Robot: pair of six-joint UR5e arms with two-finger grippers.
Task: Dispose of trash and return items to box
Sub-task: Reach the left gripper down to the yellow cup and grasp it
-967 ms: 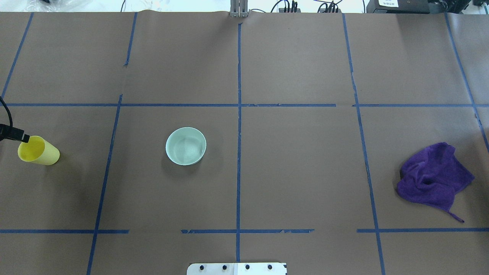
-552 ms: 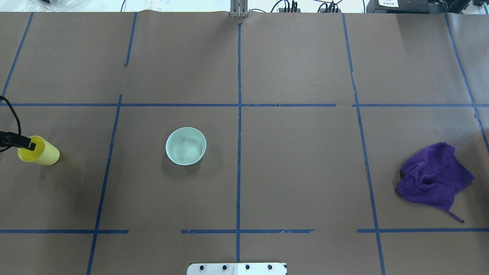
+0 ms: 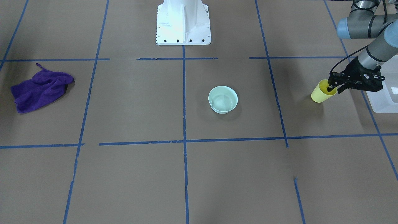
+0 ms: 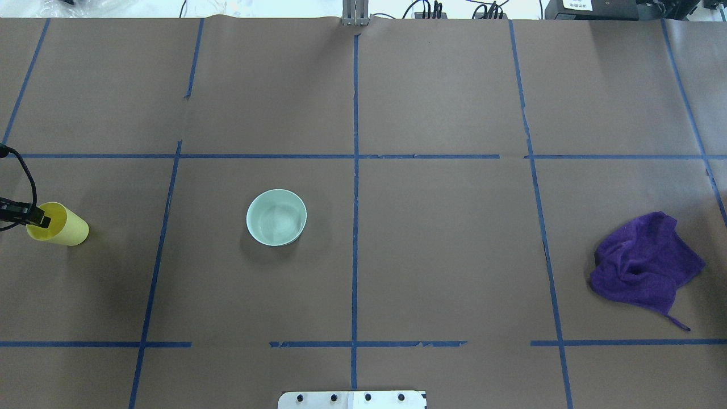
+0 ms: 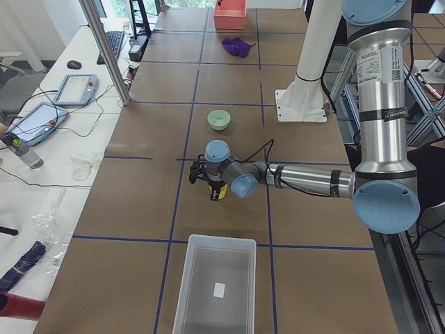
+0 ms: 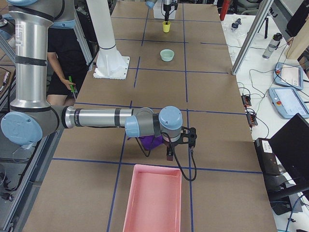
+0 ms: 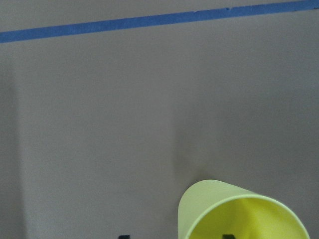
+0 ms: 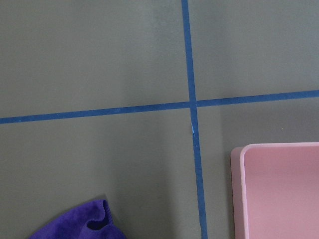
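The yellow cup (image 3: 321, 94) stands upright near the table's left end, also seen in the overhead view (image 4: 63, 228) and close up in the left wrist view (image 7: 239, 214). My left gripper (image 3: 335, 89) is half open, closing, and straddles the cup's rim, with one finger inside the cup and one outside. The translucent box (image 3: 383, 104) sits just beyond the cup at the table's end (image 5: 182, 292), with nothing in it. My right gripper (image 6: 179, 147) hangs over the purple cloth (image 6: 152, 142); it is open.
A pale green bowl (image 4: 276, 217) stands left of the table's centre. The crumpled purple cloth (image 4: 644, 264) lies at the right end. A pink tray (image 6: 152, 198) sits past it. A person (image 6: 63, 53) stands behind the robot's base (image 3: 183, 21).
My left gripper has dropped slightly, so its fingertip went from the cup's rim to inside the cup. The cup, bowl and cloth have stayed put.
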